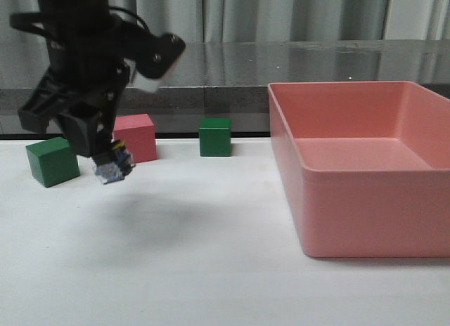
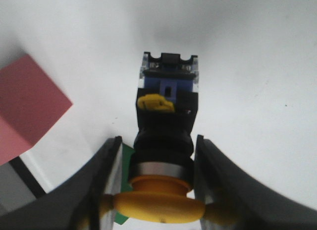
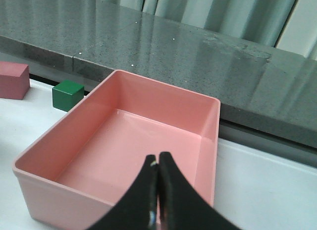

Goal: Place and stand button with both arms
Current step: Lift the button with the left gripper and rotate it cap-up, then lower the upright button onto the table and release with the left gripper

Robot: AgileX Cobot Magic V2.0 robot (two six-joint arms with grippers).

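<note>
1. Button (image 1: 114, 164): held clear of the white surface (image 1: 211, 256) by the left gripper (image 1: 105, 157), in front of the red cube (image 1: 136, 136). In the left wrist view the jaws are closed on the black body just below the yellow cap, the blue-grey base pointing away from the wrist. The grip is taken high, presumably so the base stays free to meet the surface first.
2. Left gripper: angled downward over the left part of the surface; the button is carried tilted, not upright.
3. Right gripper (image 3: 157, 190): jaws pressed together, nothing held; positioned in front of the pink bin (image 3: 119, 155), well apart from the button. It is judged to be parked until a steadying touch is needed.
4. Green cube (image 1: 52, 161): resting on the surface just left of the held button.
5. Second green cube (image 1: 215, 136): resting on the surface between the red cube and the bin.
6. Task status: standing is judged not yet done; the button is not yet set down.
</note>
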